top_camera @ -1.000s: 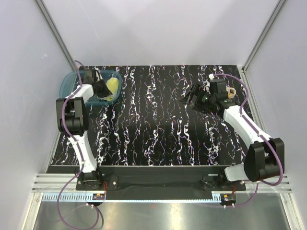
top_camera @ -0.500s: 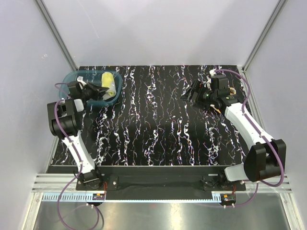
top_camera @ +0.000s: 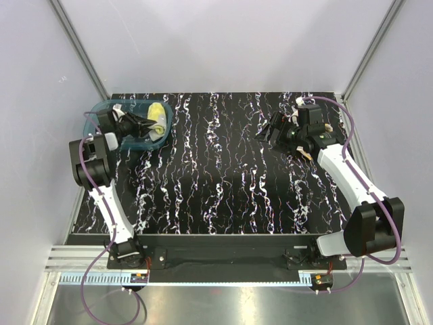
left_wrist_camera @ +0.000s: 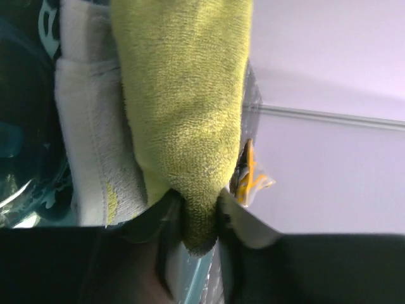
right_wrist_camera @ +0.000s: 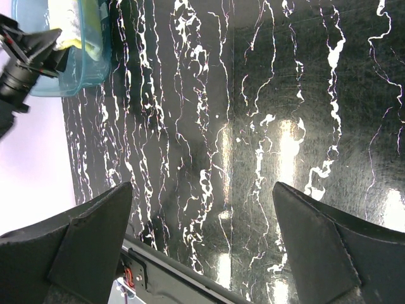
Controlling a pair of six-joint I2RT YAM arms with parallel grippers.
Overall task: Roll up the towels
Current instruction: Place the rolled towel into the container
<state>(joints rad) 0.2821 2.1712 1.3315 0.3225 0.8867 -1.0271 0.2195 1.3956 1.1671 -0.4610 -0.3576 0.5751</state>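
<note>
Fuzzy yellow towel (left_wrist_camera: 183,95), translucent teal basin (top_camera: 88,128)

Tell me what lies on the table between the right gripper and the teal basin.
Nothing: only bare black marbled table separates the right gripper, jaws open, from the basin holding the yellow towel. The top and right wrist views show it.
</note>
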